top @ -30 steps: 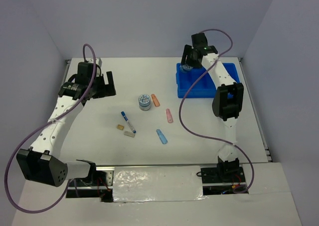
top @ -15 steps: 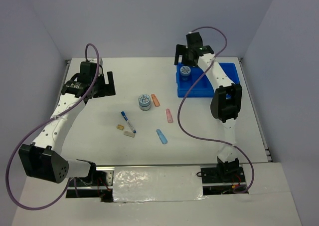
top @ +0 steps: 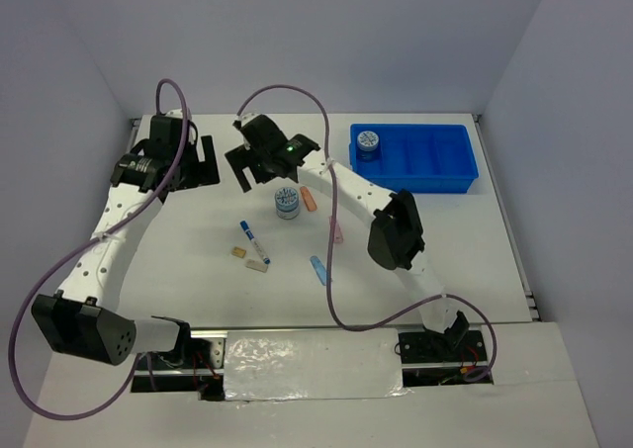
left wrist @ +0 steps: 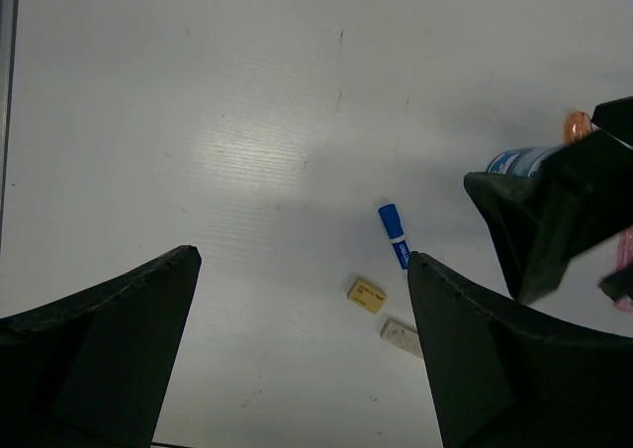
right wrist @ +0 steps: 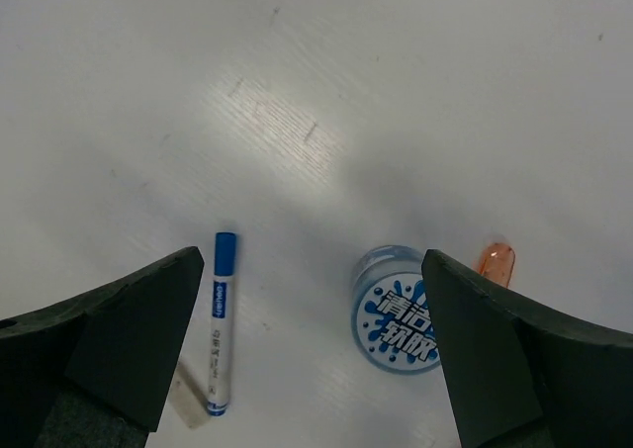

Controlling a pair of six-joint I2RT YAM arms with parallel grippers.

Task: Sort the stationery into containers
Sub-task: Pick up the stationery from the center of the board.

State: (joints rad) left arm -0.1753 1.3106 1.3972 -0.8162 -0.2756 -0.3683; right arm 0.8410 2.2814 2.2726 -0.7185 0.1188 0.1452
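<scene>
The blue tray (top: 425, 161) stands at the back right with one blue-white roll (top: 368, 139) in its left end compartment. The second roll (top: 287, 203) stands mid-table, also in the right wrist view (right wrist: 398, 314). Round it lie the orange bar (top: 309, 199), pink bar (top: 337, 233), light-blue bar (top: 318, 270), marker (top: 253, 241), tan block (top: 237, 253) and beige bar (top: 257, 265). My right gripper (top: 255, 166) is open and empty above the table, just back-left of the roll (right wrist: 312, 260). My left gripper (top: 198, 161) is open and empty at the back left (left wrist: 302, 260).
The right arm (top: 341, 186) reaches across the middle of the table and covers part of the pink bar. In the left wrist view the marker (left wrist: 394, 235), tan block (left wrist: 366, 294) and beige bar (left wrist: 401, 336) lie below, with the right gripper's dark body (left wrist: 564, 211) at the right.
My right gripper let go of a roll in the tray's left compartment, then swung left to above the table near the second roll. The left gripper shifted slightly.
</scene>
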